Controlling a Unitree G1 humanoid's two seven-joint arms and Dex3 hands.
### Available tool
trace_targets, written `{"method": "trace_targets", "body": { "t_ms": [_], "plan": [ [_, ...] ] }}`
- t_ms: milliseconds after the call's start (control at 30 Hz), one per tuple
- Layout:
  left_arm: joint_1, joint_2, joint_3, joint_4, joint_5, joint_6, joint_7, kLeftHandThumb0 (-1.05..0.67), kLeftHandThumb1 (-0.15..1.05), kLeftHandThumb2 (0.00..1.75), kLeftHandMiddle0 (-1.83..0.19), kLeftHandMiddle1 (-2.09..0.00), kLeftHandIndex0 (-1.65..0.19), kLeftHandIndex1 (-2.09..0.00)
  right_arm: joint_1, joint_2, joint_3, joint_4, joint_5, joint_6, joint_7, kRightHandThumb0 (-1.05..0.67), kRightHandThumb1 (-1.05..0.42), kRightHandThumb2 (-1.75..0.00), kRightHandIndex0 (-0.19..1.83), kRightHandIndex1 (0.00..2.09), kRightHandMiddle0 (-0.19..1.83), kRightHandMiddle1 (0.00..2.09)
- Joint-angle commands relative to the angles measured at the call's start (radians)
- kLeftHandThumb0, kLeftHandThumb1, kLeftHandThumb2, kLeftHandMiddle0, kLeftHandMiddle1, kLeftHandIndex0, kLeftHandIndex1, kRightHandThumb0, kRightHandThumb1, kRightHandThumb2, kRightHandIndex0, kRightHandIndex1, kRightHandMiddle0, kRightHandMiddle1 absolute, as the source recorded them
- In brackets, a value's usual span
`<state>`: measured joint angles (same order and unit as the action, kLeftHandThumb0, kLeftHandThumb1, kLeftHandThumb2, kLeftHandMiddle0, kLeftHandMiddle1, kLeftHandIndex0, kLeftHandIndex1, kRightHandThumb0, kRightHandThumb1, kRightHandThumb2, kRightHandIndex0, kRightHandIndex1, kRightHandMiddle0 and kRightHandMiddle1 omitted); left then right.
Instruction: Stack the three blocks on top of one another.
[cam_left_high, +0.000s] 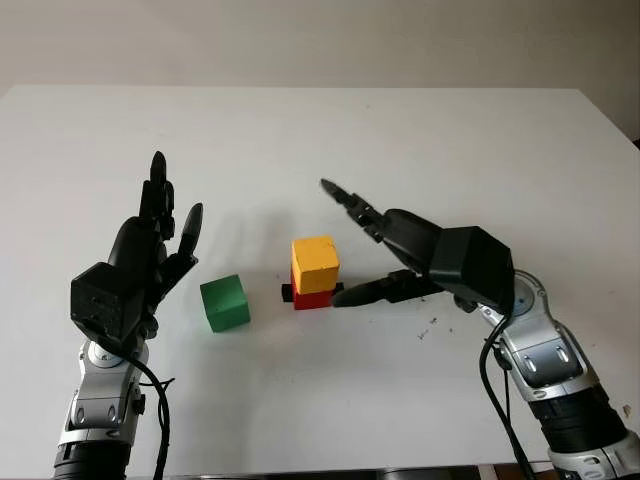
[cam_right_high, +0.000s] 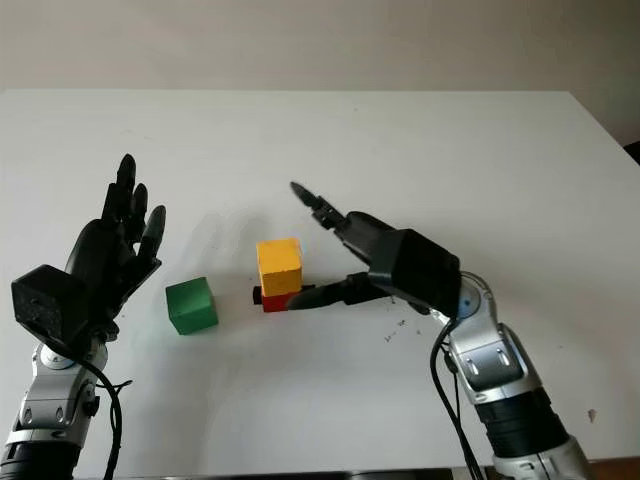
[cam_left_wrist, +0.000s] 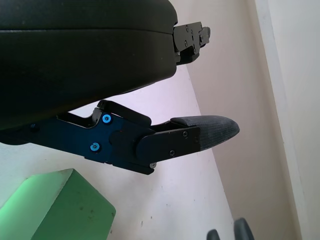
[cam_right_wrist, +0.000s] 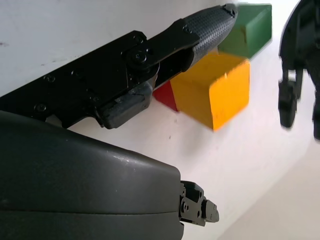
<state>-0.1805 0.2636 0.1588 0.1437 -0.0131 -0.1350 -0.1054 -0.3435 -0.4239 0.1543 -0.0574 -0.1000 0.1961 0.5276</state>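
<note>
left hand (cam_left_high: 150, 255) held open, nothing gripped | green block (cam_left_high: 224, 302) seen just beside it on the table (the nearer hand) | right hand (cam_left_high: 375, 255) open beside yellow block (cam_left_high: 315, 264), stacked on red block (cam_left_high: 312, 297)

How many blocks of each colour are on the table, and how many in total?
Yellow block: 1, on top of the red one
Red block: 1, at the bottom of the stack
Green block: 1, alone on the table, apart from the stack
Total: 3 blocks
</note>
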Motion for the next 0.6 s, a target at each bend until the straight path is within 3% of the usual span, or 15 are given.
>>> {"method": "trace_targets", "body": {
  "t_ms": [0, 100, 133, 233, 333, 567],
  "plan": [
    [0.010, -0.002, -0.001, -0.012, 0.006, -0.008, 0.007, -0.69, 1.05, 0.56, 0.13, -0.06, 0.16, -0.06, 0.015, 0.003, -0.050, -0.042, 0.024, 0.018, -0.028, -0.93, -0.90, -0.06, -0.19, 0.00, -0.19, 0.00],
    [0.012, 0.000, 0.001, -0.016, 0.003, -0.003, 0.006, -0.68, 1.05, 0.57, 0.13, -0.06, 0.16, -0.06, 0.058, 0.035, -0.106, -0.055, 0.070, 0.001, -0.078, -0.91, -1.02, -0.14, -0.19, 0.00, -0.19, 0.00],
    [0.013, 0.000, 0.002, -0.019, 0.000, -0.001, 0.004, -0.68, 1.05, 0.57, 0.13, -0.05, 0.16, -0.06, 0.078, 0.046, -0.119, -0.062, 0.071, -0.008, -0.106, -0.88, -1.04, -0.35, -0.19, 0.00, -0.19, 0.00],
    [0.015, 0.001, 0.005, -0.019, -0.009, -0.005, -0.002, -0.69, 1.05, 0.57, 0.13, -0.05, 0.17, -0.05, 0.137, 0.088, -0.153, -0.120, 0.087, 0.043, -0.179, -0.82, -1.05, -0.61, -0.19, 0.00, -0.19, 0.00],
    [0.017, 0.002, 0.003, -0.027, -0.007, 0.000, -0.002, -0.68, 1.05, 0.56, 0.13, -0.05, 0.17, -0.05, 0.190, 0.154, -0.189, -0.191, 0.152, 0.134, -0.235, -0.80, -1.05, -0.66, -0.19, 0.00, -0.19, 0.00],
    [0.013, 0.004, -0.002, -0.019, -0.009, -0.018, -0.016, -0.70, 1.05, 0.56, 0.14, -0.05, 0.17, -0.05, 0.293, 0.286, -0.223, -0.265, 0.237, 0.146, -0.350, -0.75, -1.05, -0.71, -0.19, 0.00, -0.19, 0.00]
  ]
}}
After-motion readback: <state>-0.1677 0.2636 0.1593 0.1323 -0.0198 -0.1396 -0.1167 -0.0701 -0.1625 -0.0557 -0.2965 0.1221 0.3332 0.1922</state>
